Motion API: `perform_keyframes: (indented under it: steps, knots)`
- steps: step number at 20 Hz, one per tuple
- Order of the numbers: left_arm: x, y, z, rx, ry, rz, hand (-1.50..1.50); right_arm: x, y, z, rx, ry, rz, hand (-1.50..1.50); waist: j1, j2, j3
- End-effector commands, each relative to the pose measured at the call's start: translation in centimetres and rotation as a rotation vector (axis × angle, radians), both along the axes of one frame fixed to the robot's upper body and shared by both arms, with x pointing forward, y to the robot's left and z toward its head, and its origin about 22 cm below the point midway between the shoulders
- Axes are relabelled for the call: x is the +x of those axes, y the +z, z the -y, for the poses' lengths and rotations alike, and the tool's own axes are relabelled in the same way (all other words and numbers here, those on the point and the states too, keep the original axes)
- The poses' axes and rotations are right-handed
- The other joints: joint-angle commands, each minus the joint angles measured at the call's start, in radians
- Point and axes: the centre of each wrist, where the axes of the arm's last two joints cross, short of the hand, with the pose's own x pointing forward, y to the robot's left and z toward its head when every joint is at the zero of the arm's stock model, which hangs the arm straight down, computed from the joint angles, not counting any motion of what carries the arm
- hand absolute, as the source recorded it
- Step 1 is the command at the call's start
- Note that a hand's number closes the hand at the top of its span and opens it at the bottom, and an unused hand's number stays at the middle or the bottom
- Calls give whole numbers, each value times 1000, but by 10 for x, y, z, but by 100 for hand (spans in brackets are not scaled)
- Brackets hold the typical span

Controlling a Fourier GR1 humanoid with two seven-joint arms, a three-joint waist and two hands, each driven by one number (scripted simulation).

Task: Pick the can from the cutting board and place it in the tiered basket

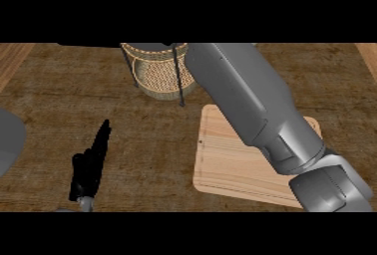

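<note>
basket point(158, 74) beyond cutting board point(232, 169); no writing legible

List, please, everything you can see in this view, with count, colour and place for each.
counter: one, brown, fills the view.
tiered basket: one, tan wicker with a dark frame, top centre, partly behind the right forearm.
cutting board: one, light wood, right of centre, partly covered by the right forearm.
can: none visible on the cutting board or elsewhere.
left hand: one, black, lower left, fingers straight and pointing up, holding nothing.
right forearm: one, grey, running from the lower right up to the tiered basket; its hand is out of view.
</note>
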Motion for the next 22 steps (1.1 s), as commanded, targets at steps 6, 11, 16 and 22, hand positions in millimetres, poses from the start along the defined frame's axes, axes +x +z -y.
perform_keyframes:
  steps: [6, 11, 16, 22]
  knots:
    - [-2, -3, -3, 6, -18, -38, 0, 13, -28, 25, 401, -18, 19, -150, 18, 10, -3]
    - [-9, -21, 5, 4, -3, -28, 0, 13, -20, 30, 597, -13, 161, -150, 19, 15, -3]
    - [-20, -16, 0, -3, 7, -41, 0, 7, -9, 19, 620, -59, 345, -150, -10, -4, -3]
    - [-22, -19, -13, -11, 76, -80, 0, 23, 2, 80, 620, -294, 438, -150, -82, -24, -2]
